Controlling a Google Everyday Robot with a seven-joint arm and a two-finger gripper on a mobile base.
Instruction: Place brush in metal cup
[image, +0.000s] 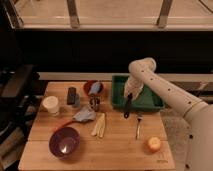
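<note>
— Over the front rim of the green tray (150, 97) is where your gripper (128, 100) hangs, at the end of the white arm (165, 90) that reaches in from the right of the view.

— And what is the hand doing?

— You have it pinched on the brush (127, 111), gripping near its top. The brush hangs almost upright below the fingers, dark and slim. Its lower end is down by the table (120, 152), just in front of the tray. I cannot tell whether it touches the wood.

— Where does my metal cup sit from there?

— Look toward the left of the view. The metal cup (94, 103) stands upright, well apart from the brush and just in front of the red bowl (87, 86). The white cup (50, 105) is farther left again.

— What lies near the brush?

— You have the fork (138, 127) on the wood just right of it, nearer the camera. The pale wooden sticks (99, 125) lie below the metal cup.
</note>
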